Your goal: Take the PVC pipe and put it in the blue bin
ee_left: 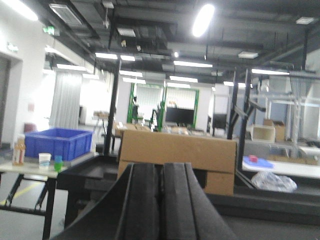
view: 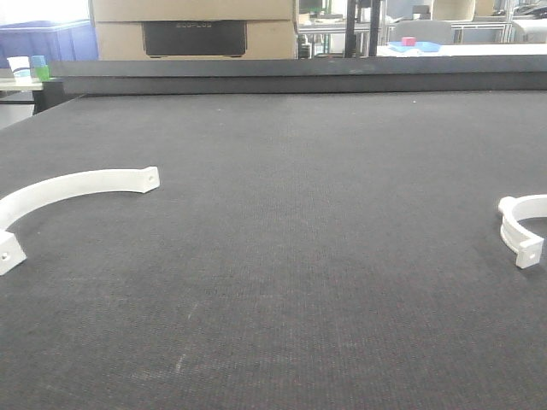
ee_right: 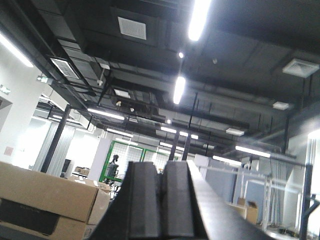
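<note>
Dark tabletop [view: 282, 282], two white PVC pipe pieces [view: 77, 184]; blue bin [ee_left: 57, 142], contents hidden; left end effector [ee_left: 161, 200], right end effector [ee_right: 161, 200] closed, empty.

Your right pincer [ee_right: 161, 172] fills the bottom centre, its two dark fingers [ee_right: 144, 200] pressed together and tilted up toward the ceiling [ee_right: 240, 55]. Long lights [ee_right: 199, 20] and a square vent [ee_right: 132, 27] sit overhead. A cardboard box [ee_right: 45, 200] shows at lower left, with a green frame [ee_right: 125, 157] far behind.
</note>
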### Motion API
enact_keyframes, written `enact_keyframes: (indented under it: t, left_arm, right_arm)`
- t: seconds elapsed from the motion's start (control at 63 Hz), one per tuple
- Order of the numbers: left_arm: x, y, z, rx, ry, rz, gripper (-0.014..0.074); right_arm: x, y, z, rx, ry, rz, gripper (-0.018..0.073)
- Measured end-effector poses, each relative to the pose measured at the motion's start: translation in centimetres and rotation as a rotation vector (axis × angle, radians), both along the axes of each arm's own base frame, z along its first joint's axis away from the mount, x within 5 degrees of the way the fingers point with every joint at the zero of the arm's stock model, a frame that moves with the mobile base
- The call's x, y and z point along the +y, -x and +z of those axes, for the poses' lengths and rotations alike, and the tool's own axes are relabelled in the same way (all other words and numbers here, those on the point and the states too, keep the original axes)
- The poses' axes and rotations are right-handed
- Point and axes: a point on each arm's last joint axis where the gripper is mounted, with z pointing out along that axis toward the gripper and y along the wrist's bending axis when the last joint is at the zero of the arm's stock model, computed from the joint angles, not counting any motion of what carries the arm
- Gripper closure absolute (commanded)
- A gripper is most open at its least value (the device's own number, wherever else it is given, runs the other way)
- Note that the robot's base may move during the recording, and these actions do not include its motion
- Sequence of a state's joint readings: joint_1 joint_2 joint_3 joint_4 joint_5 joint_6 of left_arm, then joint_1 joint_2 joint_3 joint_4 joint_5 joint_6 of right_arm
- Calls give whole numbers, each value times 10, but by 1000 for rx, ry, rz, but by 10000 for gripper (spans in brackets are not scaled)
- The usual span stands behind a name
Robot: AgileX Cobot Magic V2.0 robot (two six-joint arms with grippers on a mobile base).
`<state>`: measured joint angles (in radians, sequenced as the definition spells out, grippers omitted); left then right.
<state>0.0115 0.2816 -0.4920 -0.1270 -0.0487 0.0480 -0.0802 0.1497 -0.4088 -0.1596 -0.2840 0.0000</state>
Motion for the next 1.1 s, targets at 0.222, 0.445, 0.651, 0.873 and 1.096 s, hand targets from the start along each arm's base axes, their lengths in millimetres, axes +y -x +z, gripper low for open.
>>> enact_keyframes:
  t: [0.222,0.445,0.651,0.873,1.096]
  left_arm:
    - [-4,-13,59,196,-12,-42,707]
    - [-6,-46,82,427,-24,-68,707]
    - [-7,-75,84,602,-30,-83,707]
    - [-6,-104,70,720,-31,-85,707]
    - [-6,-111,69,710,-29,-82,707]
  right_arm:
    - [-6,-18,38,154,-251,85,727]
    - [-5,-53,62,504,-300,89,727]
    - [-5,-96,75,877,-323,76,727]
    - [-7,-133,57,1102,-341,58,727]
    - [-7,-138,55,1115,-344,58,727]
